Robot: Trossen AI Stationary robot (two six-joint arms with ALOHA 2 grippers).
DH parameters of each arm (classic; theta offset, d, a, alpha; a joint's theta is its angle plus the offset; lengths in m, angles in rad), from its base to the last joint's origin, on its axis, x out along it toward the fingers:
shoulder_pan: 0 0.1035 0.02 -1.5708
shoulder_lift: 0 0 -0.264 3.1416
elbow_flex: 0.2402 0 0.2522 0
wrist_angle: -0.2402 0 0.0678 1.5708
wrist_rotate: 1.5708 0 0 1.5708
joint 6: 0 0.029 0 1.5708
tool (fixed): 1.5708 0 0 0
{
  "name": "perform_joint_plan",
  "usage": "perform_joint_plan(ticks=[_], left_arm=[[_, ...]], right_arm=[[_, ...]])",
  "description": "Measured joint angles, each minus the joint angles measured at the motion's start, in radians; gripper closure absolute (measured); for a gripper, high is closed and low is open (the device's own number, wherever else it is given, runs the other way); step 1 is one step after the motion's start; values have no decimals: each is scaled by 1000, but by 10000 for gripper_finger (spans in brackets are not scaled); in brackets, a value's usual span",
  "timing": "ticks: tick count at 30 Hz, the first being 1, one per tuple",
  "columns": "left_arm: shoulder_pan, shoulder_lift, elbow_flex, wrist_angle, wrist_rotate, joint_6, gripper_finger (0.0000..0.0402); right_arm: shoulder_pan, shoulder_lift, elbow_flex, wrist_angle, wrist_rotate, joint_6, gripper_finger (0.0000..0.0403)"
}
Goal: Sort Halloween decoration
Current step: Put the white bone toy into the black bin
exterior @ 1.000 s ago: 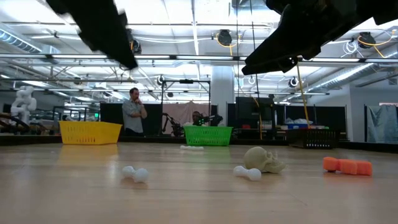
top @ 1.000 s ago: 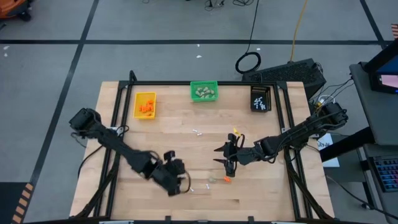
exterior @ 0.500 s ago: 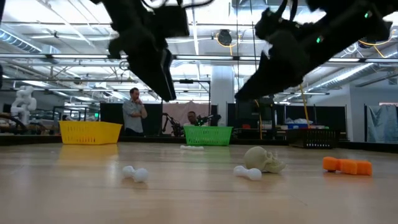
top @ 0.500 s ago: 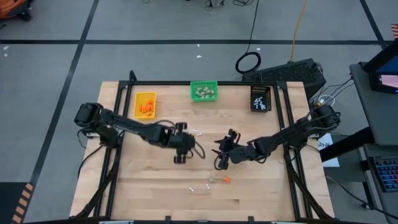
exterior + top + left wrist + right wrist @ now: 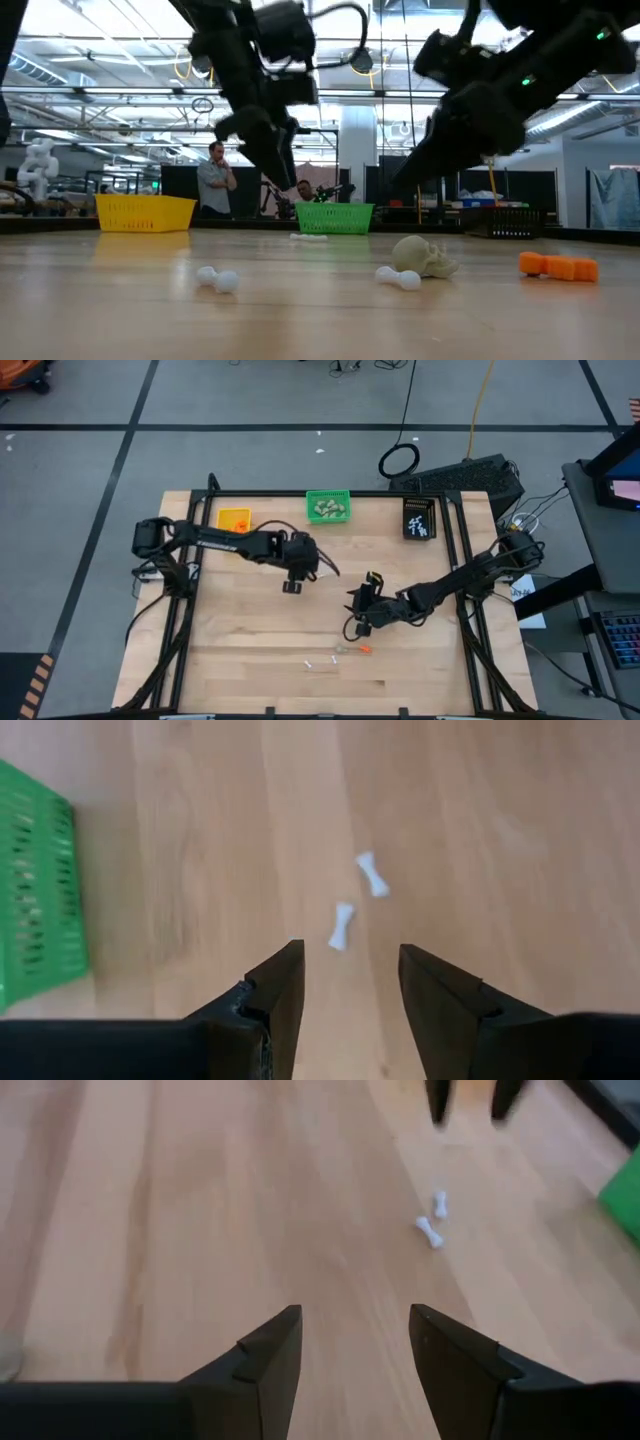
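Near the counter's [image 5: 200,660] middle, left tool [image 5: 291,586] still moving, released and empty above two white bones [image 5: 356,900], having swung up from the front edge toward the green bin [image 5: 328,507]. Right tool [image 5: 358,624] released too, empty, lowered slightly. Unmoved near the front edge: skull [image 5: 424,256], orange bit [image 5: 557,266], more bones [image 5: 217,279]. Orange pieces in yellow bin [image 5: 234,520]; sticks in black bin [image 5: 419,518].

bins [image 5: 328,507] along table's [image 5: 250,660] far edge, pieces [image 5: 338,655] near front
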Motion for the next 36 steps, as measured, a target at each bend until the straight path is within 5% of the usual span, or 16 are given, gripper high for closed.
perform_joint_plan(ticks=[13, 36], left_arm=[[84, 141, -1, 55, 105, 82, 242], [118, 186, 0, 78, 279, 107, 242]], right_arm=[[47, -80, 0, -158, 1, -108, 232], [46, -81, 0, -136, 25, -115, 232]])
